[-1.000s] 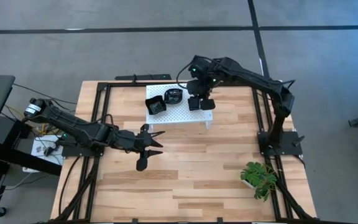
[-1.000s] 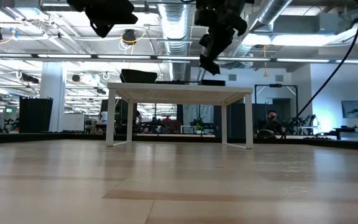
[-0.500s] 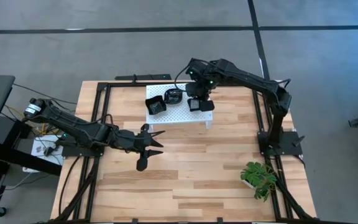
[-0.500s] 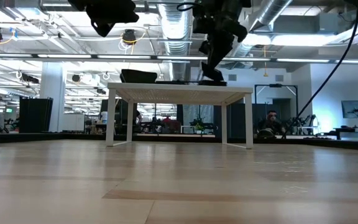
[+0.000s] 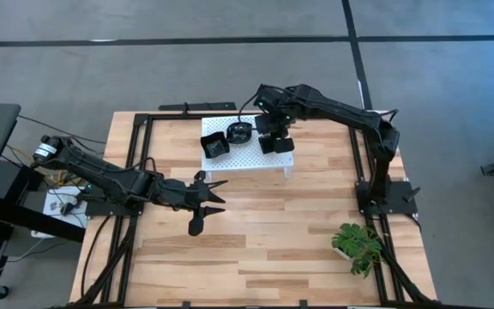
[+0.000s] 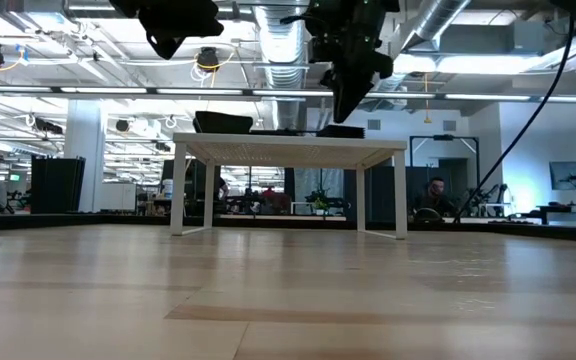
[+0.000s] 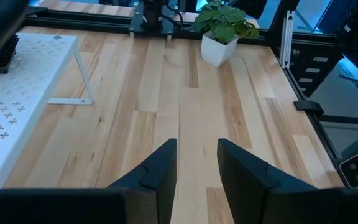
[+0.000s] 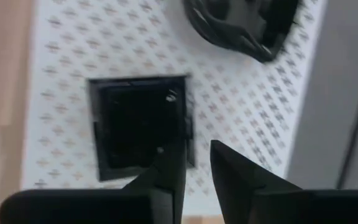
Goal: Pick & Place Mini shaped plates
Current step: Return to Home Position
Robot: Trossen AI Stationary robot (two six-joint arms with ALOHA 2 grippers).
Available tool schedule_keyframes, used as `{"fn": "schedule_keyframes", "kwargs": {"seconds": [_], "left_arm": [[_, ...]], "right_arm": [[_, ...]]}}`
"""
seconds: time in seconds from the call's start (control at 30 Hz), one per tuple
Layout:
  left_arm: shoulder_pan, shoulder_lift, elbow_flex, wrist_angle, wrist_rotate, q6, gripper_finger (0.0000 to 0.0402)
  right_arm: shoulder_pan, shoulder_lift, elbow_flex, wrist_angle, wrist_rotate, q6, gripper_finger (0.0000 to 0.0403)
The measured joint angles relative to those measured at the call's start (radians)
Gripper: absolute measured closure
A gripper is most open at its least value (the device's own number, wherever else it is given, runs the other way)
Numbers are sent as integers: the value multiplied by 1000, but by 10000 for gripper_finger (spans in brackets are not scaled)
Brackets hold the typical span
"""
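Black plates [image 5: 215, 146] sit on my white rack [image 5: 247, 160], upper centre; right gripper [image 8: 197, 149] hovers above, fingers barely parted, empty; left gripper [image 5: 221, 196], centre-left, parted, empty.

One wooden table [image 5: 273, 225] carries one white perforated rack [image 5: 249, 160], one potted plant [image 5: 358, 245] and three piles of black mini shaped plates [image 5: 214, 146], beneath two dark arms [image 5: 110, 176].

Open wood of the table [image 5: 273, 227] spans the near half, and my left gripper [image 5: 213, 198] hangs over it unobstructed. The white rack [image 5: 245, 160] stands far centre, open beneath between its legs. Plate stacks [image 5: 214, 146] crowd its top below my right gripper [image 8: 197, 146]. The plant [image 5: 357, 243] blocks the near right corner.
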Motion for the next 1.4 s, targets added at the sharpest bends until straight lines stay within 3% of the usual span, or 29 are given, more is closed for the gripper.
{"fn": "schedule_keyframes", "kwargs": {"seconds": [0.13, 0.3, 0.4, 0.5, 0.57, 0.7, 0.77, 0.83, 1.1, 1.23, 1.4], "left_arm": [[0, 0, 0, 0, 0, 0, 285], [0, 0, 0, 0, -1, 22, 285], [-1, 0, 0, 0, -54, 51, 288], [0, -24, 0, 0, -146, 51, 293], [-4, -69, 0, -15, -189, 85, 296], [-22, -236, 0, -109, -245, 124, 299], [-30, -339, -2, -200, -282, 125, 300], [-36, -448, -37, -231, -293, 125, 300], [-36, -848, -363, -158, -195, 125, 300], [-36, -1008, -472, -98, -146, 170, 300], [-36, -1162, -527, -84, -149, 225, 300]], "right_arm": [[33, -7, 24, -35, 82, 100, 336], [112, -8, 118, -221, 84, 141, 337], [164, -33, 153, -295, 83, 218, 337], [195, -113, 128, -315, 22, 269, 337], [201, -196, 77, -282, -85, 285, 337], [198, -427, -161, -115, -356, 277, 337], [200, -561, -330, -5, -421, 319, 337], [214, -699, -500, 115, -400, 407, 337], [267, -1206, -1126, 591, -71, 571, 337], [268, -1405, -1352, 823, -47, 528, 337], [268, -1591, -1518, 914, -46, 587, 337]]}}
